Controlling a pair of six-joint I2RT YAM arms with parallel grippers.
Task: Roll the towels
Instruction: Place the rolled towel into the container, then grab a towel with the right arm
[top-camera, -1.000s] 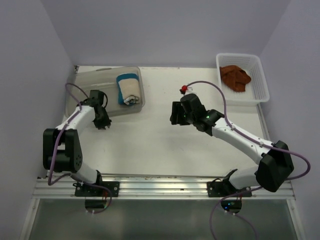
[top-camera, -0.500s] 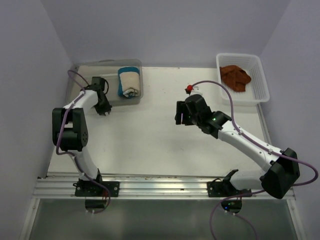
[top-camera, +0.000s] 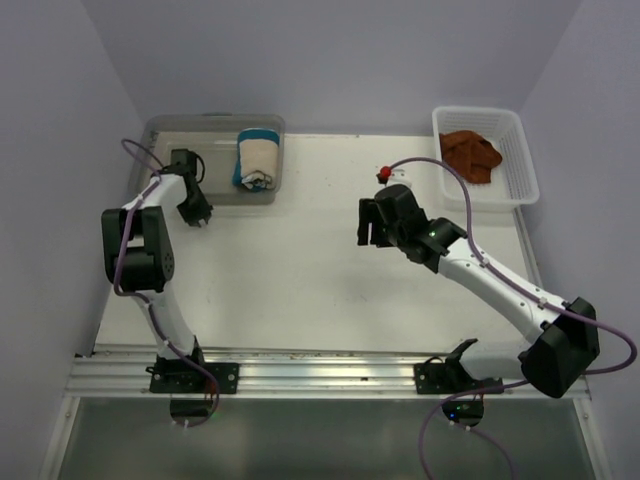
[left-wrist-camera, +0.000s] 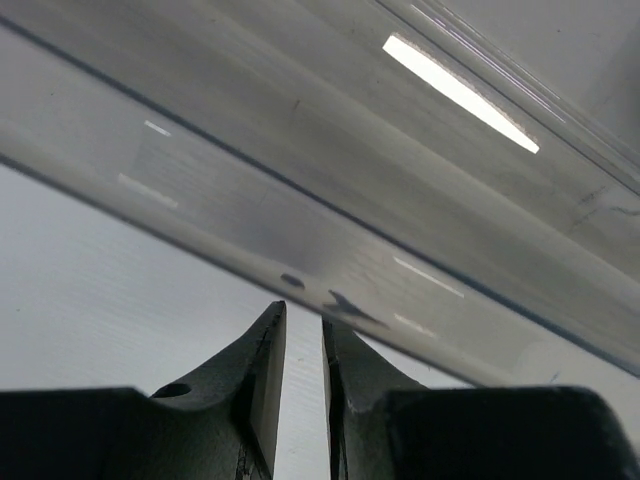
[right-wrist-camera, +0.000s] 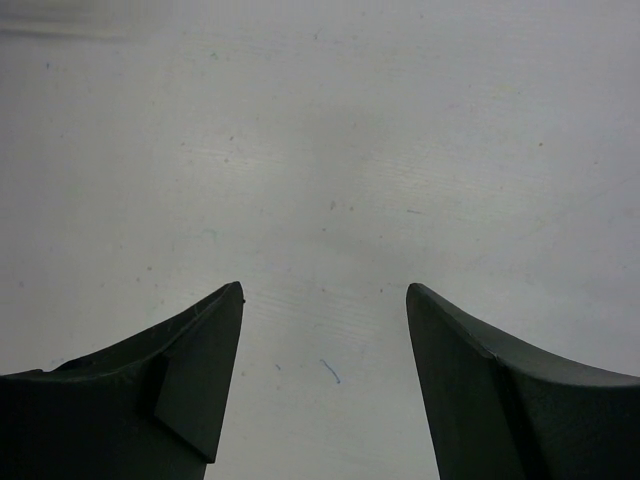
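A rolled cream towel with blue edges (top-camera: 257, 160) lies inside the clear plastic bin (top-camera: 170, 135) at the back left. The rust-brown towel (top-camera: 470, 153) sits crumpled in the white mesh basket (top-camera: 525, 165) at the back right. My left gripper (top-camera: 197, 214) is at the bin's front left side. In the left wrist view its jaws (left-wrist-camera: 303, 318) stand a narrow gap apart with only bare table between them, tips just short of the bin's wall (left-wrist-camera: 400, 200). My right gripper (top-camera: 368, 226) hangs mid-table, wide open (right-wrist-camera: 325, 287) over bare tabletop, holding nothing.
The walls close in on the left, back and right of the white table (top-camera: 300, 280). A purple cable with a red fitting (top-camera: 384, 173) loops over the right arm. The arm bases and a metal rail (top-camera: 320, 370) run along the near edge.
The bin has slid back and left, squaring up against the rear wall, and my left gripper followed it. My right gripper drifted slightly right and opened wider.
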